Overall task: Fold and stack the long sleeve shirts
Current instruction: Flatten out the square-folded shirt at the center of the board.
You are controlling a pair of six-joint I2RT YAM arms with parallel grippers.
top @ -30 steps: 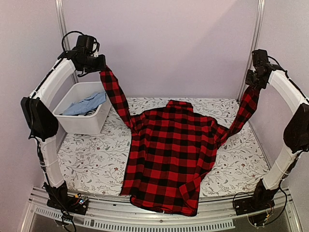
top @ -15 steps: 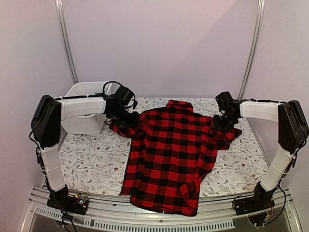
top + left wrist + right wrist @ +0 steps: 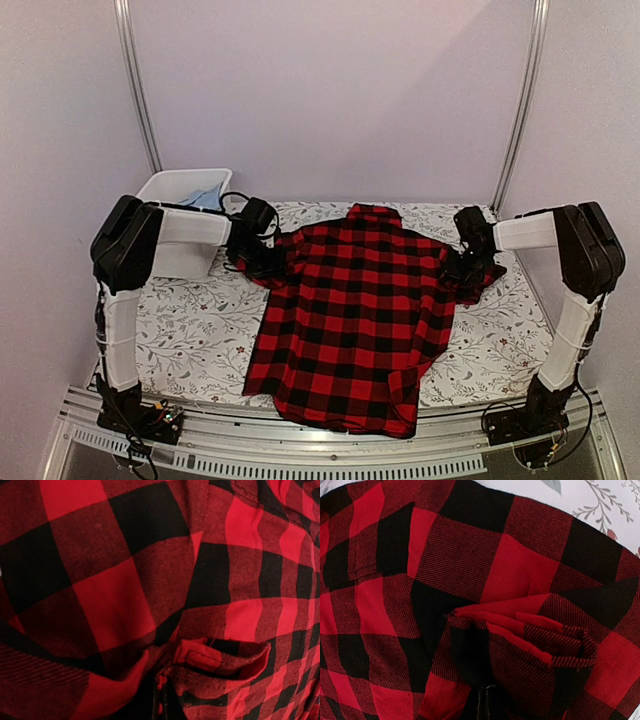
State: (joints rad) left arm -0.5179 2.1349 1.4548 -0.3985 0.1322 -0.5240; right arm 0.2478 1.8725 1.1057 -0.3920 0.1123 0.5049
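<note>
**Sleeves pinched at both shoulders**

A bunched sleeve cuff [image 3: 220,659] is clamped in the shut left claw [image 3: 266,264] beside the left shoulder of the shirt [image 3: 350,320]. Folded sleeve cloth [image 3: 535,640] is gripped by the right claw [image 3: 468,266]. The shirt is spread flat on the floral desk [image 3: 190,320] between them, inward of each, its long axis running collar-far to hem-near. Soft woven flannel in red-and-black check is seen, creased where held. A white bin [image 3: 165,180] is placed behind the left arm.
</note>
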